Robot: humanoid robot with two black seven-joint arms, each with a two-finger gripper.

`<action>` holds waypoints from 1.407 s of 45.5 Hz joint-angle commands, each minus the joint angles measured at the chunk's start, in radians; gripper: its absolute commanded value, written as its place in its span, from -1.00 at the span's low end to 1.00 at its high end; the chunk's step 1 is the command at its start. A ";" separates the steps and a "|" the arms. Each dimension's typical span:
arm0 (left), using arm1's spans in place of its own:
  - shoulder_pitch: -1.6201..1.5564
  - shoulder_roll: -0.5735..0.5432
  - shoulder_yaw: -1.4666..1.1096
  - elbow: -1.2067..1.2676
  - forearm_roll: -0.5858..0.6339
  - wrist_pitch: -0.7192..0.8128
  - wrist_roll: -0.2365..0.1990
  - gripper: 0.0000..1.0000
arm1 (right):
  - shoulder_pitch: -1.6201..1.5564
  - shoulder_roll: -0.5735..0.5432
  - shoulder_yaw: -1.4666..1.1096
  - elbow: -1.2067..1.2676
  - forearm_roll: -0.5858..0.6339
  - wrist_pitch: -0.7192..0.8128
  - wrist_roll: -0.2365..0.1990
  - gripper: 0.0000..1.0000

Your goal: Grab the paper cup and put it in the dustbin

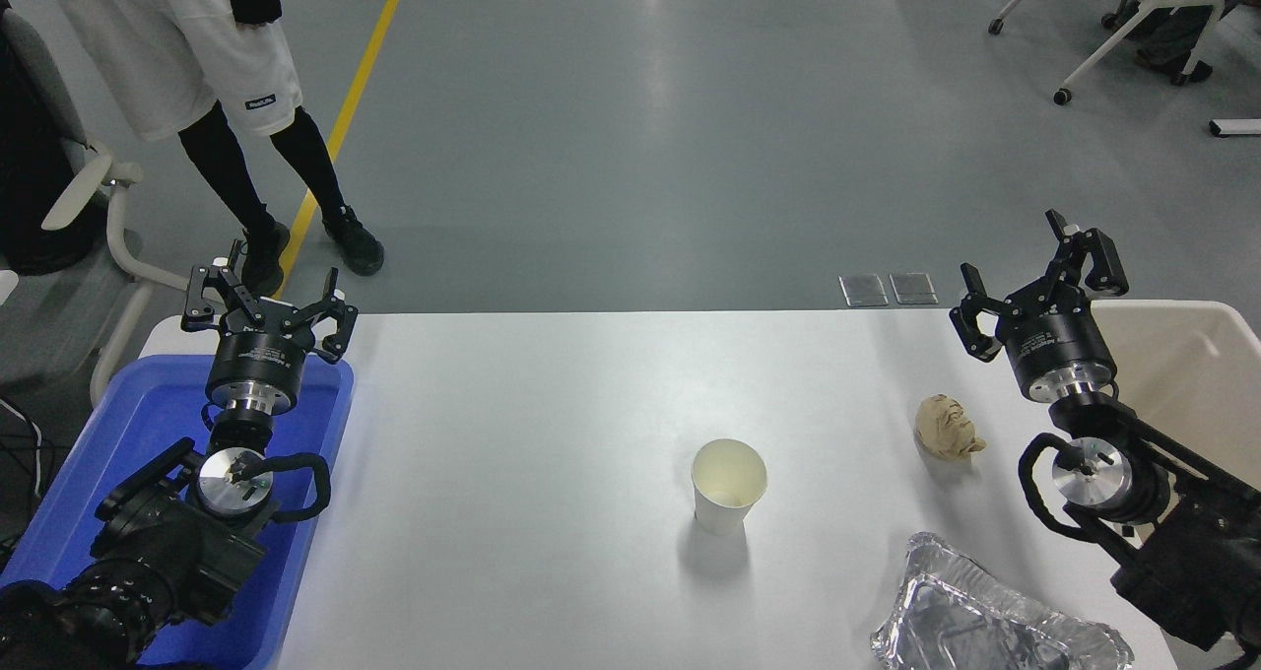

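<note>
Standing upright near the middle of the table, the paper cup looked light and easily crushed, best pinched gently across its rim. The right gripper, fingers spread, hung beside the dustbin; the left gripper was spread too.

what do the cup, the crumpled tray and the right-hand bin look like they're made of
The cup: matte white paper, judging by its thin rolled rim and cream inside. The tray: thin silver foil, shiny and creased. The bin: probably plastic, a smooth beige wall with a thick rounded rim.
</note>
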 commanded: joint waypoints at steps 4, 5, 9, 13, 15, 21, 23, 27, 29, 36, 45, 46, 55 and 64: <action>0.000 0.000 0.000 -0.001 -0.001 0.000 0.000 0.98 | 0.002 0.002 -0.020 0.002 -0.001 -0.001 0.000 1.00; 0.000 0.000 0.000 0.001 -0.001 0.000 0.000 0.98 | 0.003 0.002 -0.025 0.004 -0.001 -0.001 0.000 1.00; 0.000 0.000 0.000 -0.001 -0.001 0.000 0.000 0.98 | 0.008 -0.002 -0.039 0.041 0.001 -0.001 0.000 1.00; 0.000 0.000 0.000 -0.001 -0.001 0.000 0.000 0.98 | 0.014 -0.027 -0.045 0.088 0.001 -0.001 0.000 1.00; 0.000 0.000 0.000 -0.001 -0.001 0.000 0.000 0.98 | 0.015 -0.042 -0.069 0.088 0.001 -0.001 0.000 1.00; 0.000 0.000 0.000 -0.001 -0.001 0.000 0.000 0.98 | 0.075 -0.104 -0.259 0.090 0.001 0.001 0.000 1.00; 0.000 0.000 0.000 -0.001 -0.001 0.000 0.000 0.98 | 0.106 -0.133 -0.341 0.093 0.001 0.002 0.000 1.00; 0.000 0.000 0.000 -0.001 -0.001 0.000 0.000 0.98 | 0.179 -0.180 -0.491 0.110 0.001 0.002 0.000 1.00; -0.001 0.000 0.000 -0.001 -0.001 0.000 0.000 0.98 | 0.210 -0.202 -0.549 0.111 0.001 0.001 0.000 1.00; 0.000 0.000 0.000 -0.001 -0.001 0.000 0.000 0.98 | 0.276 -0.292 -0.700 0.122 0.001 0.002 0.000 1.00; 0.000 0.000 0.000 -0.001 -0.001 0.000 0.000 0.98 | 0.452 -0.368 -0.985 0.208 0.001 0.027 0.000 1.00; 0.000 0.000 0.000 -0.001 0.000 0.000 0.000 0.98 | 0.474 -0.372 -1.016 0.211 0.001 0.034 0.000 1.00; -0.001 0.000 0.000 -0.001 0.000 0.000 0.000 0.98 | 0.610 -0.400 -1.283 0.220 -0.001 0.162 -0.002 1.00; 0.000 0.000 0.000 -0.001 0.000 0.000 0.000 0.98 | 0.744 -0.407 -1.461 0.223 -0.001 0.238 -0.002 1.00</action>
